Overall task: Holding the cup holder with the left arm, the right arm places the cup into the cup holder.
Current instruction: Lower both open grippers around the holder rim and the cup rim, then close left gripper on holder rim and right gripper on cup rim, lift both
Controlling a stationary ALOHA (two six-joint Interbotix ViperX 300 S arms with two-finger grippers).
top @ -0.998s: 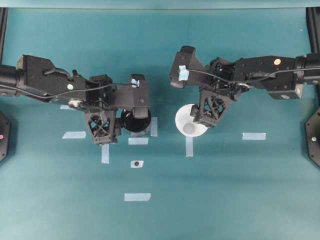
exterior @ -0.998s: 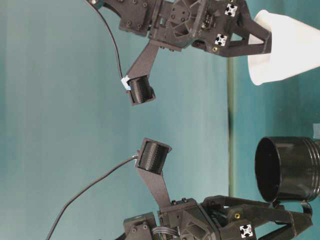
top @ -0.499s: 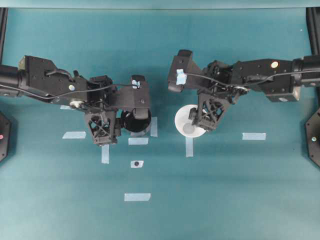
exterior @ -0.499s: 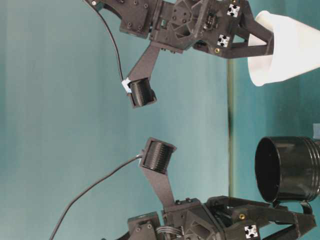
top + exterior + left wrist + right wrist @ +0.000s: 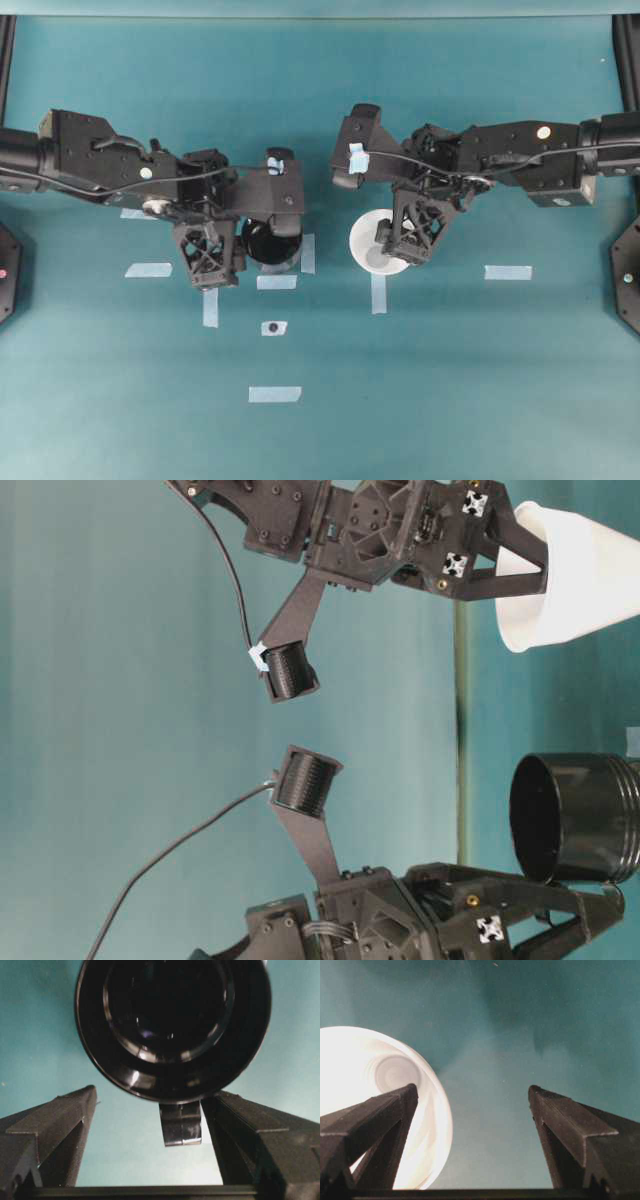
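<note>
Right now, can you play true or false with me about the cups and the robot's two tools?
1. The white cup sits inside the black cup holder. False: they stand apart.
2. The left tool is open. True.
3. The right tool squeezes the cup. False: it is open, one finger in front of the cup.
4. The cup holder's handle lies between the left tool's fingers. True.
5. The cup holder is full. False: it looks empty.

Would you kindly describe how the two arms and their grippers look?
Both arms are matte black with boxy link housings. The left gripper and right gripper have black lattice-braced fingers. A thin black cable runs along each arm, pale blue tape marks each wrist camera mount, and small white cross-shaped fittings dot the gripper bodies.
</note>
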